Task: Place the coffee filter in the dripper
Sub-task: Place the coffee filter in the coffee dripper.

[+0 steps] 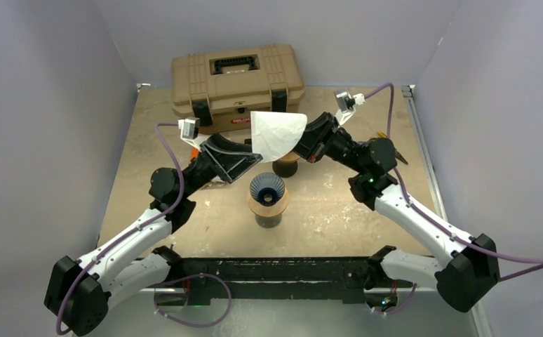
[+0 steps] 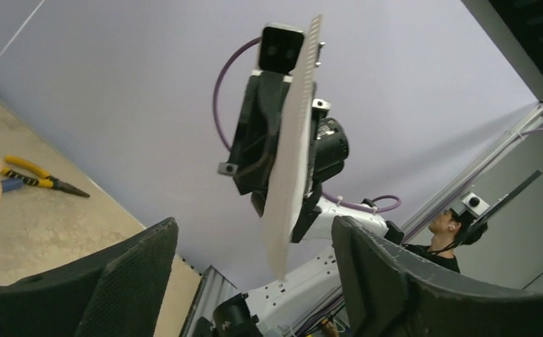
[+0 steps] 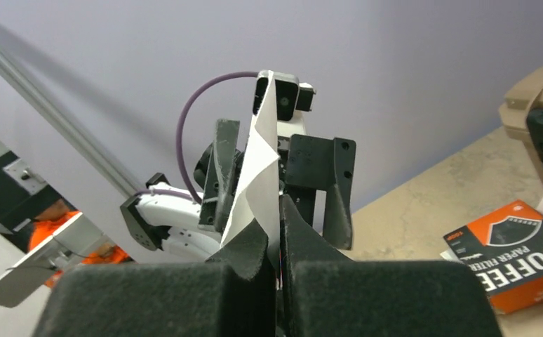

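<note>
The white paper coffee filter (image 1: 276, 133) is held in the air above the table, pinched at its right edge by my right gripper (image 1: 305, 145), which is shut on it. In the right wrist view the filter (image 3: 258, 175) rises from between the shut fingers of that gripper (image 3: 277, 219). My left gripper (image 1: 244, 159) is open and empty, just left of the filter's lower tip. In the left wrist view the filter (image 2: 290, 154) hangs edge-on beyond the spread fingers of that gripper (image 2: 253, 226). The dark blue dripper (image 1: 267, 188) stands on a wood-collared base below the filter, toward the front.
A tan toolbox (image 1: 237, 77) stands at the back. An orange filter box (image 3: 514, 253) lies on the table behind the left arm. A brown jar (image 1: 285, 167) stands just behind the dripper. Yellow-handled pliers (image 2: 37, 175) lie at the right side.
</note>
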Controlling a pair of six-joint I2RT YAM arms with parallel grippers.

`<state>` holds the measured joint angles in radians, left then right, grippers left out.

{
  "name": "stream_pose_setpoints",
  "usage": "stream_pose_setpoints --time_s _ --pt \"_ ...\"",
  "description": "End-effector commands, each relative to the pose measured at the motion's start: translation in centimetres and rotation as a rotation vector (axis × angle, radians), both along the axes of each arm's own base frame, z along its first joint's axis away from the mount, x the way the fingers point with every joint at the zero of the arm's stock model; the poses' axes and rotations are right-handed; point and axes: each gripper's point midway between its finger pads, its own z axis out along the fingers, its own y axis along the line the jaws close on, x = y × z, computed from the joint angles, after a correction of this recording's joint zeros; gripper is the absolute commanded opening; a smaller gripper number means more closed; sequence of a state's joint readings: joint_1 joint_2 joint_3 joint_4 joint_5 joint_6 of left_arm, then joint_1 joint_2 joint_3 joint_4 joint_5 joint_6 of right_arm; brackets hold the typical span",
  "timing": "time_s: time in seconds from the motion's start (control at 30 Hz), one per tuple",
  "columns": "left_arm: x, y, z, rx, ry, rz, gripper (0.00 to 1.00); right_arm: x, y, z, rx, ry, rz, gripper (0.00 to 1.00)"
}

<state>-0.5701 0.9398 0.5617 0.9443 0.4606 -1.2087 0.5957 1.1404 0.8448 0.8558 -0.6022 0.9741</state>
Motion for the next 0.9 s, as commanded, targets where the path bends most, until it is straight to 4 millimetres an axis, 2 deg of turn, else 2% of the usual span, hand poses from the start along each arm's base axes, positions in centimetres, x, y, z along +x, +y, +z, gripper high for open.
stream_pose_setpoints --time_s 0.0,0.17,0.37,0.5,0.53,0.7,0.87 --pt "1.4 0.2 -1.2 0.095 -0.018 0.107 0.86 0.4 -0.9 2.3 -0.031 -0.065 -0.104 0.0" --pt "2.7 0.7 -2.2 0.2 -0.032 0.21 0.94 1.2 -1.2 1.2 -0.127 -0.034 -0.165 0.0" --pt "4.1 1.7 -3.2 0.34 -0.042 0.325 0.95 2.1 -1.1 0.1 -0.249 -0.003 -0.2 0.0" --pt "5.2 3.2 -4.4 0.476 -0.04 0.43 0.96 2.3 -1.1 -0.9 -0.344 0.023 -0.201 0.0" --pt "5.4 3.5 -4.2 0.496 -0.053 0.451 0.96 2.3 -1.2 -1.1 -0.365 0.025 -0.2 0.0" --pt "6.1 5.9 -5.6 0.684 -0.035 0.561 0.96 2.3 -1.3 -3.2 -0.47 0.071 -0.189 0.0" --pt "6.1 7.7 -5.3 0.791 -0.047 0.623 0.95 2.1 -1.5 -5.9 -0.573 0.124 -0.168 0.0"
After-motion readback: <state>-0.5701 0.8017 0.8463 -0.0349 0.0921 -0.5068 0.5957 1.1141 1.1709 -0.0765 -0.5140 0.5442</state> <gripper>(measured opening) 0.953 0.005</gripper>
